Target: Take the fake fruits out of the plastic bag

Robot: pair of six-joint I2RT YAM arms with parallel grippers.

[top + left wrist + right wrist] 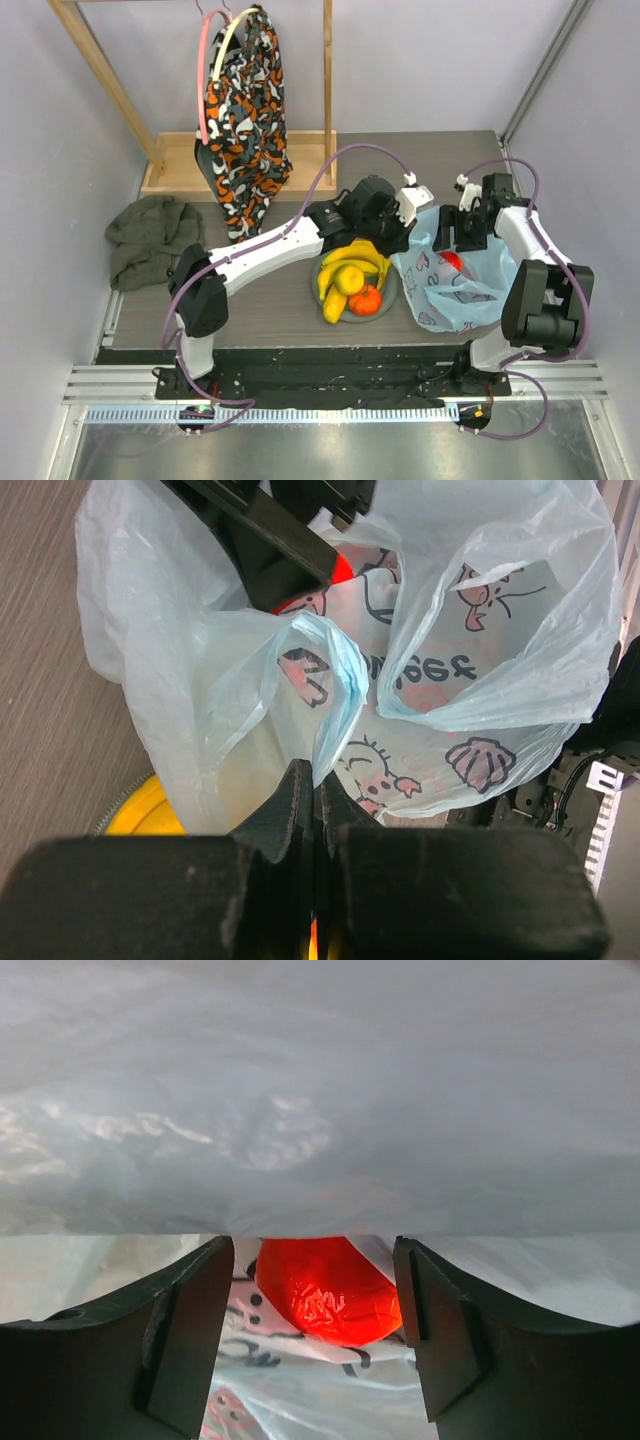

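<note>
Film of the plastic bag [320, 1090] is sagging across the way above the right gripper [312, 1260], leaving a low gap between its parted fingers [180, 1340] toward the red apple [330, 1295], while the left gripper [313, 780] is pinching the bag's rim.

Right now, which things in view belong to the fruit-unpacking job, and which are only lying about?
Job: plastic bag, red apple inside it, banana bunch, ribbed orange fruit and round yellow fruit on the plate.
Lying about: hanging patterned cloth, green cloth, wooden rack.
</note>
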